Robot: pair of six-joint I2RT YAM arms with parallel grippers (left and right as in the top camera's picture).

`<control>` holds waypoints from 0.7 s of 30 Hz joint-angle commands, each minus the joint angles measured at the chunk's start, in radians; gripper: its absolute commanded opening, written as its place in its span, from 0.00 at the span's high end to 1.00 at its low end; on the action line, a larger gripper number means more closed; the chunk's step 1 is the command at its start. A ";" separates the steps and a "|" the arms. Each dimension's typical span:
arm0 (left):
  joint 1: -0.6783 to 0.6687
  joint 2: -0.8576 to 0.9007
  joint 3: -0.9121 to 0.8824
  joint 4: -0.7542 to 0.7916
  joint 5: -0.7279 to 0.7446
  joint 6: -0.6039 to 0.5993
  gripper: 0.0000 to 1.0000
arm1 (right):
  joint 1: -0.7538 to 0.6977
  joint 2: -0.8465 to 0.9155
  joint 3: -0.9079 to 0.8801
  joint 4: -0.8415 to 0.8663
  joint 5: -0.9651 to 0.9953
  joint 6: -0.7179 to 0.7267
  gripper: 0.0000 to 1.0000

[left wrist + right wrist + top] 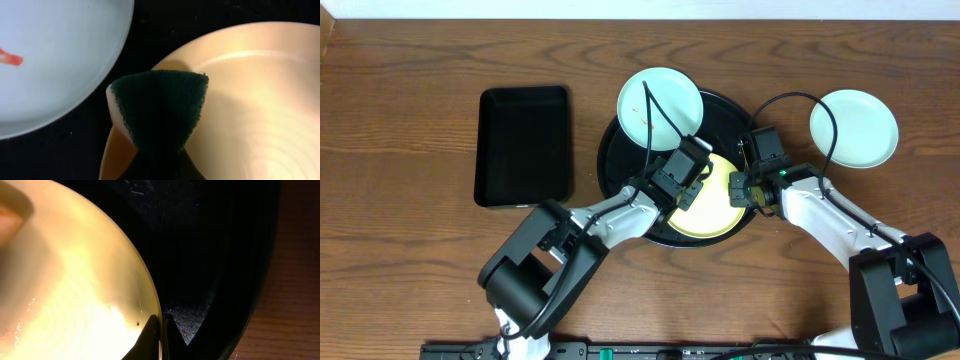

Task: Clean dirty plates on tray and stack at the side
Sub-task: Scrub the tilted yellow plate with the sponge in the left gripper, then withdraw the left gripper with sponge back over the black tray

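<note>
The round black tray (pixel 608 160) holds a pale yellow plate (pixel 716 212) and, at its upper left rim, a mint plate (pixel 660 104) with an orange speck (pixel 10 57). A second mint plate (pixel 854 128) lies on the table to the right. My left gripper (pixel 694 186) is shut on a green-faced sponge (pixel 160 107), which rests at the yellow plate's (pixel 250 100) left edge beside the mint plate (pixel 55 60). My right gripper (pixel 161 336) is shut on the rim of the yellow plate (pixel 65 280), one finger inside and one outside, over the tray floor (pixel 210 255).
A smaller black rectangular tray (pixel 524 145) sits on the wooden table (pixel 410 110) left of the round tray. Both arms reach in from the near edge, and their cables loop above the plates.
</note>
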 commanded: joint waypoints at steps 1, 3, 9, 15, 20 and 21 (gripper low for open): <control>0.031 0.045 -0.009 0.038 -0.023 0.029 0.92 | 0.001 0.029 -0.012 0.003 -0.045 0.014 0.99; 0.044 0.043 -0.009 0.075 -0.023 0.029 0.92 | 0.001 0.029 -0.012 0.002 -0.045 0.014 0.99; 0.053 -0.020 -0.009 0.191 -0.022 0.033 0.92 | 0.001 0.029 -0.012 0.000 -0.045 0.014 0.99; 0.053 -0.194 -0.008 0.249 -0.018 0.032 0.92 | 0.001 0.029 -0.012 0.000 -0.045 0.014 0.99; 0.056 -0.407 -0.008 0.151 -0.020 0.032 0.92 | 0.001 0.029 -0.012 0.000 -0.044 0.014 0.99; 0.062 -0.448 -0.008 0.113 -0.020 0.032 0.92 | 0.001 0.029 -0.011 0.000 -0.044 0.014 0.99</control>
